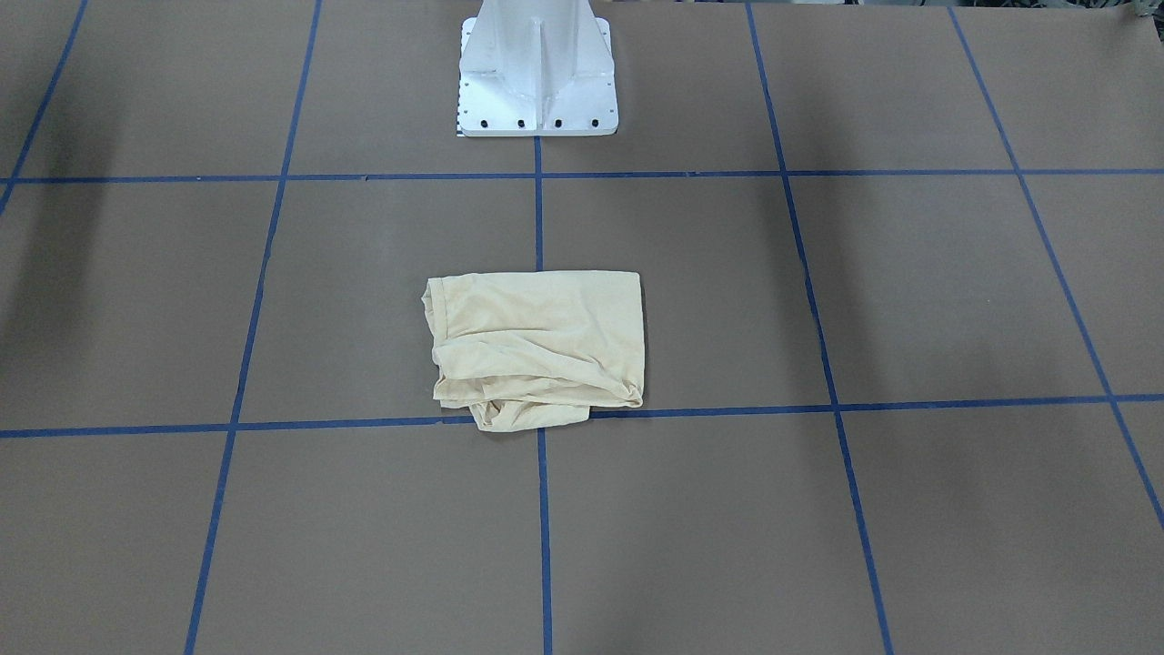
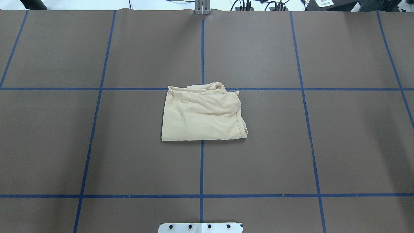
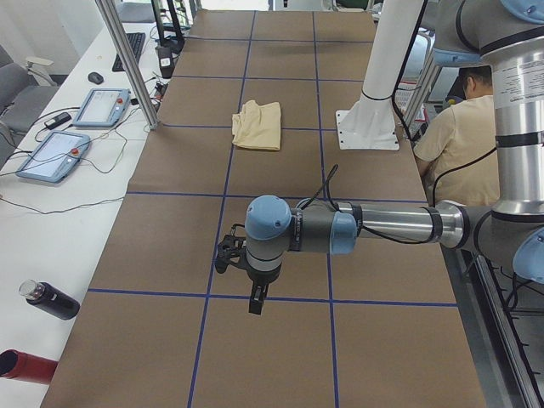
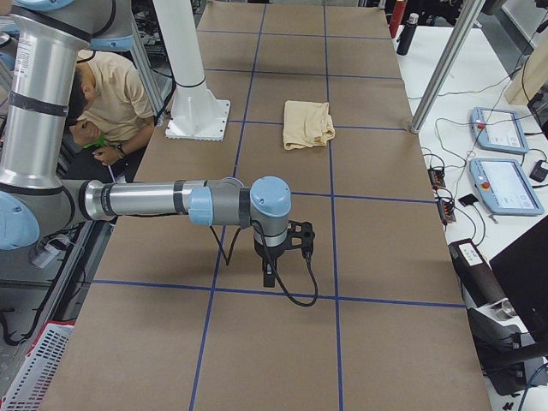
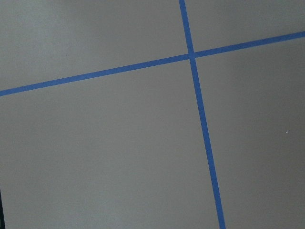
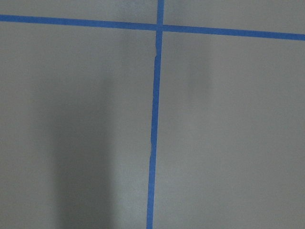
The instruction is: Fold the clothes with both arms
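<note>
The table (image 2: pixel 129 48) is covered in brown paper marked with a blue tape grid (image 2: pixel 202 48). The long-sleeved T-shirt (image 2: pixel 202 113) lies at its centre, at 12 o'clock from the white pedestal (image 2: pixel 200 227) in the overhead view. It forms a compact, rough rectangle, and its 12 o'clock edge is bunched.

Judgement: folding is complete or nearly so. Any further move calls for the left gripper (image 3: pixel 257 299) and right gripper (image 4: pixel 268 276) to travel inward and square that edge.

Each gripper hangs over bare table, well apart from the shirt, which lies toward 12 o'clock of it in its side view. Whether the fingers of either are spread or closed cannot be told.
</note>
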